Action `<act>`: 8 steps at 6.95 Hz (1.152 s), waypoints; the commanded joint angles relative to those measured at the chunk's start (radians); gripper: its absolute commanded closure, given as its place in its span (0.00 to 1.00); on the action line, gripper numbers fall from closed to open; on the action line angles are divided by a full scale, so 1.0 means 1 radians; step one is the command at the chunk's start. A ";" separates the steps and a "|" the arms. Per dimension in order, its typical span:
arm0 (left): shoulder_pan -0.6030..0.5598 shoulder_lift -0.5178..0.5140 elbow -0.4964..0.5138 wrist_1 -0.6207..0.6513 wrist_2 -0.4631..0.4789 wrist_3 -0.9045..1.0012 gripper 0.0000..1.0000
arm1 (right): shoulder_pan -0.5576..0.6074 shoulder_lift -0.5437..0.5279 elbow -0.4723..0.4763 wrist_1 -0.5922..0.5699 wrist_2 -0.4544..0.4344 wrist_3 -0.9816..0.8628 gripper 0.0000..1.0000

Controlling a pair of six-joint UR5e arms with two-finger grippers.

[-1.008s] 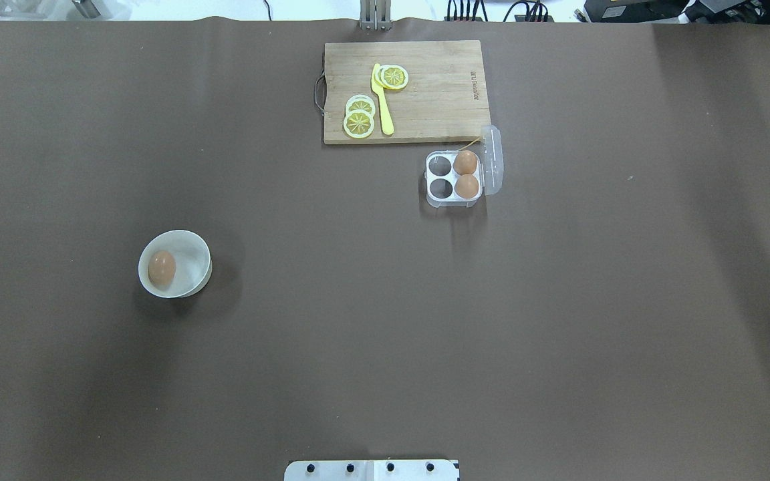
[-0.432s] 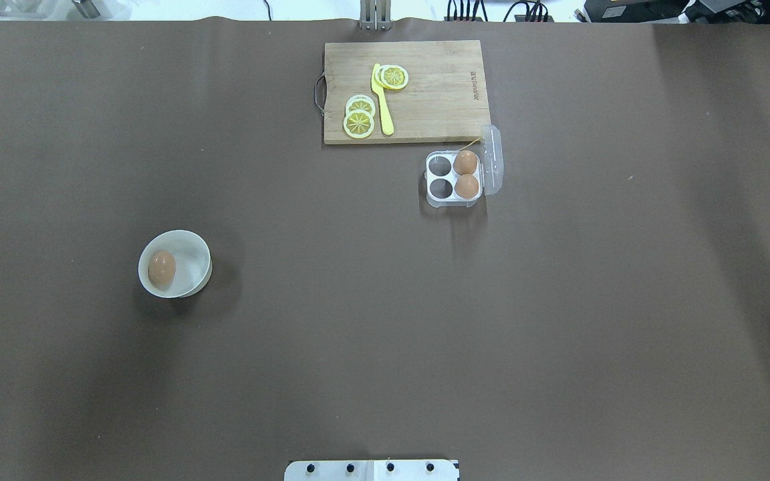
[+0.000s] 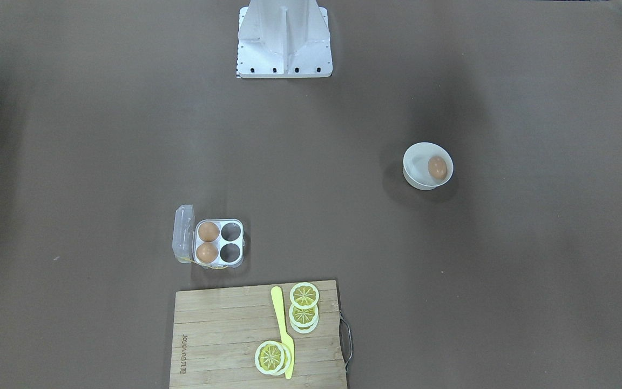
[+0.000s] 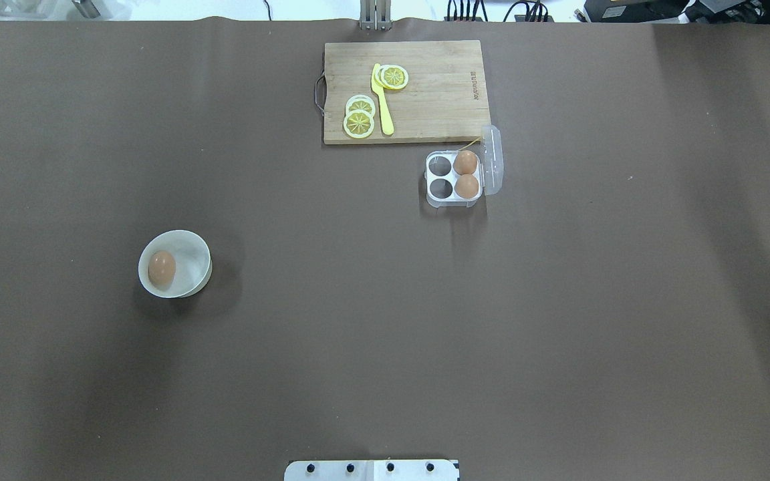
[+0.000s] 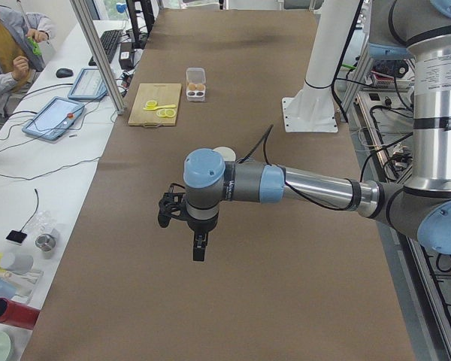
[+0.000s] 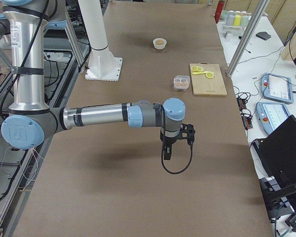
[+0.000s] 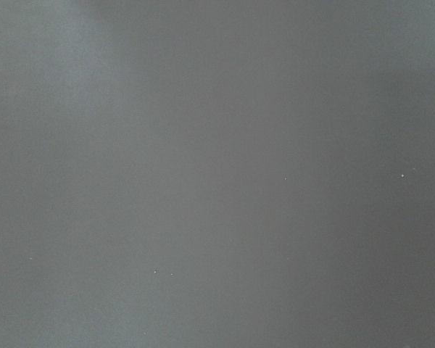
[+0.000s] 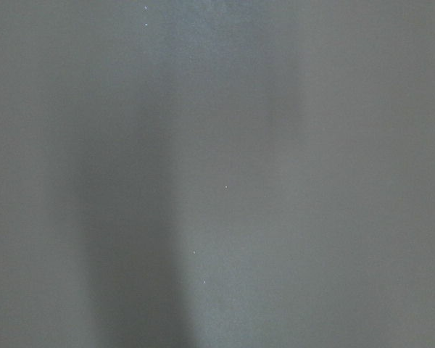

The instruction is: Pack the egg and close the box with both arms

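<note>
Egg lies on its side in white bowl, on robot's L half of table, toward bowl's L wall. Long axis runs approx. toward/away from robot. Which end is the pointed one: cannot tell.

Box sits on R half, just beside near-R corner of cutting board, well apart from bowl. Clear lid is swung open at tray's R side, its long edge running near–far. Two other eggs fill the 2 cells next to lid; the 2 L cells are empty.

On board: lemon slices and yellow knife, knife lengthwise near–far.

Left pincer hangs fingers-down over bare table, seen in ext. left view only; spread or pressed together: cannot tell. Right pincer also points down over bare table, seen in ext. right view only; spread or pressed together: cannot tell. Both wrist cams show plain table surface only.
</note>
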 commanded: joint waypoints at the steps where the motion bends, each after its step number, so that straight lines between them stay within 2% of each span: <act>1: 0.001 0.000 -0.009 0.000 -0.002 0.000 0.02 | -0.001 -0.001 0.008 0.000 0.003 0.001 0.00; 4: 0.001 0.000 -0.025 -0.002 -0.003 -0.009 0.02 | -0.001 0.006 0.013 0.000 0.010 -0.002 0.00; 5: 0.003 0.000 -0.024 -0.003 -0.008 -0.009 0.02 | -0.001 0.006 0.013 0.000 0.038 -0.002 0.00; 8: 0.004 0.000 -0.024 -0.006 -0.074 -0.030 0.03 | -0.004 0.004 0.019 0.000 0.055 -0.002 0.00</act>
